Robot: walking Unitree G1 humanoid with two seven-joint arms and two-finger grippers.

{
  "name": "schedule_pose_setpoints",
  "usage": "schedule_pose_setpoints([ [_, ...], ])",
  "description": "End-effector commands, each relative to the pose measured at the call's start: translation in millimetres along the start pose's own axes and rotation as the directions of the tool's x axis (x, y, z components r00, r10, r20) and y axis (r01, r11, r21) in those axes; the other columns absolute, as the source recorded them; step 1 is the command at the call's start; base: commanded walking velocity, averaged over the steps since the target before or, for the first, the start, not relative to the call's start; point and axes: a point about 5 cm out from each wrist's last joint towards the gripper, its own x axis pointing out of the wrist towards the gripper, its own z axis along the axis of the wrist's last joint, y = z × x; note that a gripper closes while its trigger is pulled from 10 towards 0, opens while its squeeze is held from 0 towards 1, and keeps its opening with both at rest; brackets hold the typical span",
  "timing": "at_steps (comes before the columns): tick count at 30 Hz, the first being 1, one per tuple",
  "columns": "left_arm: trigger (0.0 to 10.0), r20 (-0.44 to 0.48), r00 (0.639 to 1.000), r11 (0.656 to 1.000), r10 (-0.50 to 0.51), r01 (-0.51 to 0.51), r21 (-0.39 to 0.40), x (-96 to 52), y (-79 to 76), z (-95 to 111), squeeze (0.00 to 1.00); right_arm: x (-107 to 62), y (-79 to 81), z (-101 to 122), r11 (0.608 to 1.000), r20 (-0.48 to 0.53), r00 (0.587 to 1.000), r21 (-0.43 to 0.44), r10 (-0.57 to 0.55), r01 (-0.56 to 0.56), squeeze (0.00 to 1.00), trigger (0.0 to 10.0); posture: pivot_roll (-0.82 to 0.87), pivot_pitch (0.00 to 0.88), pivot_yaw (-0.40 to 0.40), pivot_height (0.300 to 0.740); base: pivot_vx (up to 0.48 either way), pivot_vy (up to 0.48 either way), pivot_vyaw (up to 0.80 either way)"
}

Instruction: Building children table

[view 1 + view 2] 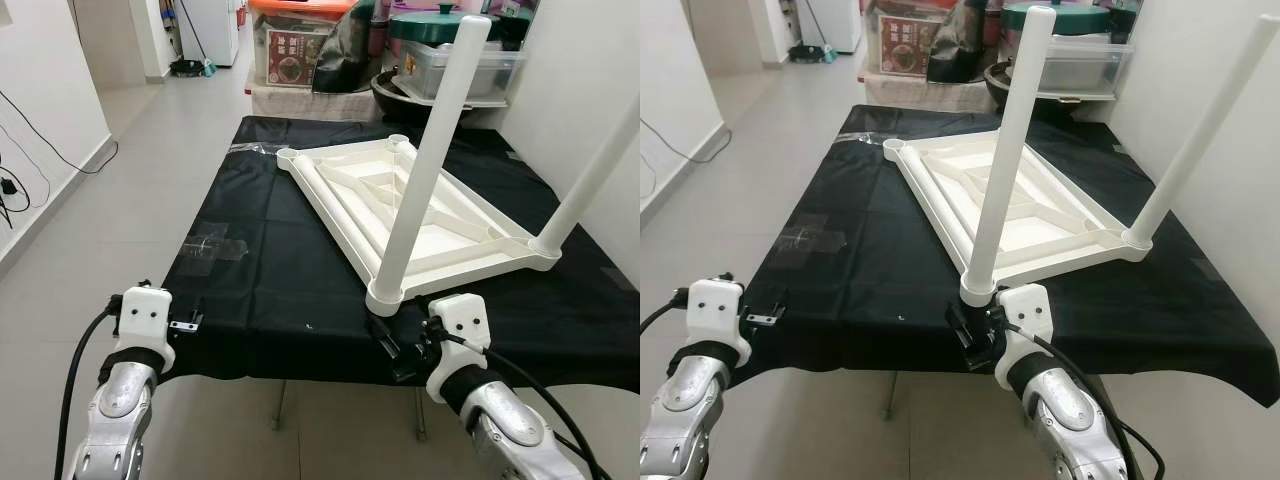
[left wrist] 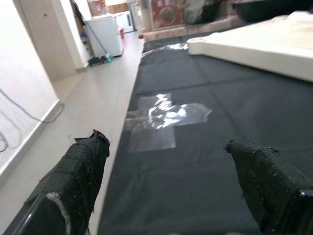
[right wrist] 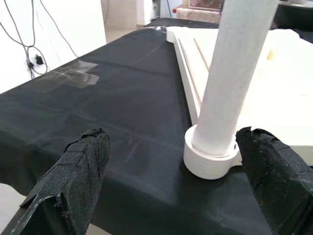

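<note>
A white plastic children's tabletop (image 1: 400, 205) lies upside down on a black-covered table (image 1: 270, 270). Two white legs stand upright in its corner sockets: one at the near corner (image 1: 425, 165) and one at the right corner (image 1: 590, 180). Two far corner sockets (image 1: 288, 155) stand without legs. My right gripper (image 3: 171, 166) is open at the table's near edge, just short of the near leg's base (image 3: 215, 147). My left gripper (image 2: 166, 181) is open at the table's near left edge, holding nothing.
Clear tape patches (image 1: 205, 245) stick to the black cloth on the left. Storage boxes and a dark pot (image 1: 440, 60) crowd the far end. A white wall (image 1: 600, 120) runs close on the right. Tiled floor (image 1: 130, 180) lies on the left, with cables by the wall.
</note>
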Motion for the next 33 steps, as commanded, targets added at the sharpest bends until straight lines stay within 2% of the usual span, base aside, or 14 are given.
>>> schedule_pose_setpoints([
  [1,10.0,-0.008,1.000,1.000,-0.013,0.013,-0.021,1.0,-4.6,-2,0.00,0.7,-3.8,-2,1.000,-0.001,1.000,-0.008,-0.024,0.024,0.00,10.0,0.09,0.000,-0.063,0.740,0.000,0.450,0.00],
  [7,10.0,-0.007,0.999,0.999,-0.035,0.035,-0.039,2.6,-8.8,-1,0.00,2.5,-7.0,-1,0.999,0.009,0.999,-0.003,-0.033,0.033,0.00,10.0,0.10,0.000,-0.062,0.740,0.000,0.475,0.00],
  [17,10.0,-0.005,0.999,0.999,-0.042,0.042,-0.028,7.0,-8.7,0,0.00,10.6,-3.3,0,0.999,0.017,0.999,-0.011,-0.037,0.037,0.00,10.0,0.09,0.000,-0.060,0.740,0.000,0.480,0.00],
  [18,10.0,-0.005,0.999,0.999,-0.041,0.041,-0.004,8.2,-11.6,-1,0.00,10.5,-9.2,-3,0.998,0.008,0.998,-0.027,-0.063,0.063,0.00,10.0,0.09,0.000,-0.057,0.740,0.000,0.000,0.00],
  [22,10.0,0.003,0.999,0.999,-0.052,0.052,-0.015,8.1,-15.8,0,0.00,11.5,-14.0,-3,0.996,0.009,0.996,-0.028,-0.086,0.087,0.00,10.0,0.10,0.000,-0.056,0.740,0.000,0.000,0.00],
  [28,10.0,0.006,0.998,0.998,-0.061,0.061,-0.028,7.4,-16.3,1,0.00,13.6,-13.8,-1,0.996,0.019,0.996,-0.020,-0.091,0.091,0.00,10.0,0.09,0.000,-0.055,0.740,0.000,0.000,0.00],
  [33,10.0,0.002,0.998,0.997,-0.068,0.068,-0.046,13.4,-14.5,3,0.00,17.9,-10.6,1,0.996,0.027,0.996,-0.024,-0.085,0.085,0.00,10.0,0.09,0.000,-0.054,0.740,0.000,0.000,0.00],
])
